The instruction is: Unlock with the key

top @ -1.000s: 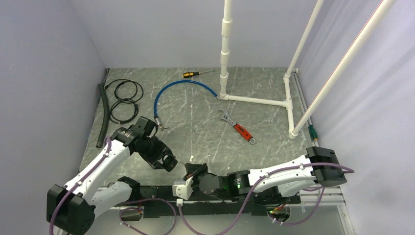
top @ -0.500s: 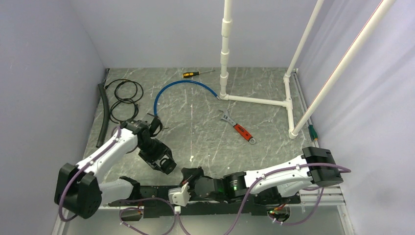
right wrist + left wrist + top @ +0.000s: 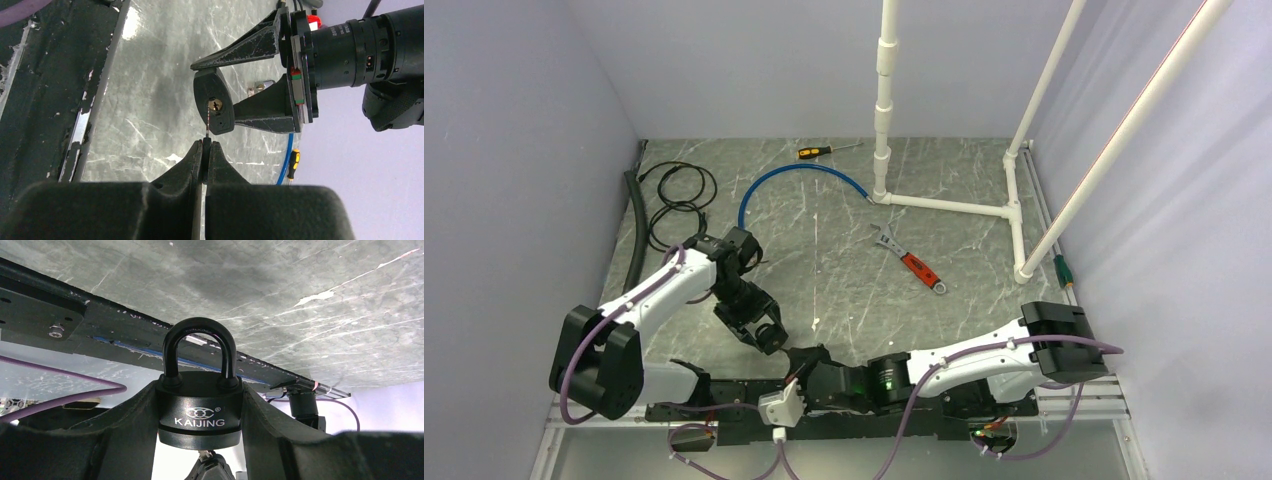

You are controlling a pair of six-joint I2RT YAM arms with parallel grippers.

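Note:
My left gripper [image 3: 200, 390] is shut on a black KAIJING padlock [image 3: 200, 412], its shackle closed and pointing away from the wrist. In the top view the left gripper [image 3: 767, 333] hovers low near the table's front edge. My right gripper [image 3: 206, 145] is shut on a thin key [image 3: 206, 131], which points at the padlock's underside [image 3: 214, 107] next to its brass keyhole. The key's tip [image 3: 204, 455] meets the padlock's bottom in the left wrist view; I cannot tell whether it is inserted. The right gripper [image 3: 809, 362] sits just in front of the left one.
A red-handled wrench [image 3: 912, 262], a blue hose [image 3: 794, 180], a yellow-black screwdriver [image 3: 819, 151], coiled black cables [image 3: 674, 200] and a black tube [image 3: 634, 235] lie on the marble table. A white pipe frame [image 3: 944, 205] stands at back right. Black rail [image 3: 45, 315] at the near edge.
My left arm's elbow has swung in and its gripper has turned while holding the padlock. My right gripper has shifted slightly left and nearer with the key, staying close under the padlock.

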